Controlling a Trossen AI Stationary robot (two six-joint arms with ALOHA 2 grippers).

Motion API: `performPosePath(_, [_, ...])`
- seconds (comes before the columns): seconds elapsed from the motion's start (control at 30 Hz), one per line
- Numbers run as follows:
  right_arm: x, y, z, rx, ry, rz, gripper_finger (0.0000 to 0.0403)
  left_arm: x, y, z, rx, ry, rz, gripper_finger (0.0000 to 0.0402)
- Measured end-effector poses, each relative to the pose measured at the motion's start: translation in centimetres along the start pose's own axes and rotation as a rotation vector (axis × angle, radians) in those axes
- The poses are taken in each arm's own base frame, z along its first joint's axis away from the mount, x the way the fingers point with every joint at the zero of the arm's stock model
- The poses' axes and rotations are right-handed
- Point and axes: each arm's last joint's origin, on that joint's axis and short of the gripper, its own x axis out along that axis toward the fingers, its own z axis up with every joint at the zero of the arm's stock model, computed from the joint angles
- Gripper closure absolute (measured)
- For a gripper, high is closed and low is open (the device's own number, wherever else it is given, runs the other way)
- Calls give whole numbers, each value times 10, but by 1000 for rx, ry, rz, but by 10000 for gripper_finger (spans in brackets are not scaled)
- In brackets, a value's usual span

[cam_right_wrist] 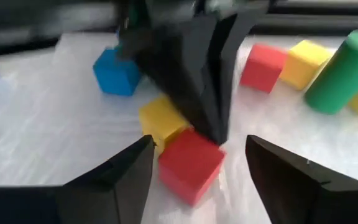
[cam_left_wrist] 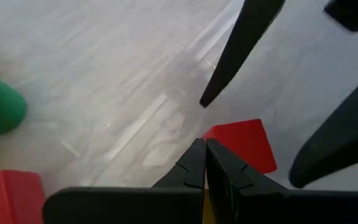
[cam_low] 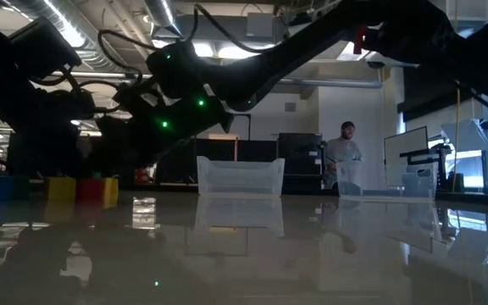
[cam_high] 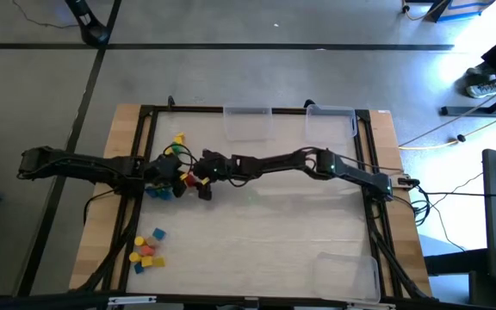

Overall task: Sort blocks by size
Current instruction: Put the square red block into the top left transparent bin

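Observation:
A red cube lies on the white table in the far-left cluster of blocks. My right gripper is open, with one finger on each side of the cube and clear of it. My left gripper is shut, its tips at the cube's far edge, next to a yellow cube. A blue cube, a red cube, a yellow cube and a green cylinder lie around them. A second small pile of blocks lies near the front left. My left gripper's shut fingertips stand at the red cube's upper edge, slanting down from the table's left. I cannot tell whether they touch it. The cube rests flat on the table.
Two clear trays stand at the far edge, and another at the near right corner. Both arms meet over the left cluster. A person stands in the room behind the table.

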Motion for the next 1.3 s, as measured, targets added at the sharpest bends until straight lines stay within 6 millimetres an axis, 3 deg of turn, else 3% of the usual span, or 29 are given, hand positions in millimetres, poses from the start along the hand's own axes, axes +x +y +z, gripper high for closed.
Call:
performPosePath(0.2, [9, 9, -11, -6, -10, -10, 133, 0, 0, 0, -6, 1, -3, 401])
performPosePath(0.47, [19, 9, -28, -9, -15, -83, 150, 0, -1, 1, -13, -1, -17, 401])
performPosePath(0.6, [19, 9, -26, -44, -29, -84, 174, 0, -2, 2, -13, -10, -35, 401])
performPosePath(0.73, [19, 10, -25, -65, -45, -73, 224, 0, -3, 3, -12, -18, -40, 401])
performPosePath(0.9, [18, 9, -25, -89, -23, -74, 229, -1, -3, 4, -14, -25, -44, 401])
performPosePath(1.03, [13, 10, -19, -126, 17, -87, 229, -7, -8, 15, -15, -49, -63, 401])
performPosePath(1.3, [-17, 8, 20, -165, 60, -85, 229, -31, -13, 41, 31, -110, 7, 401])
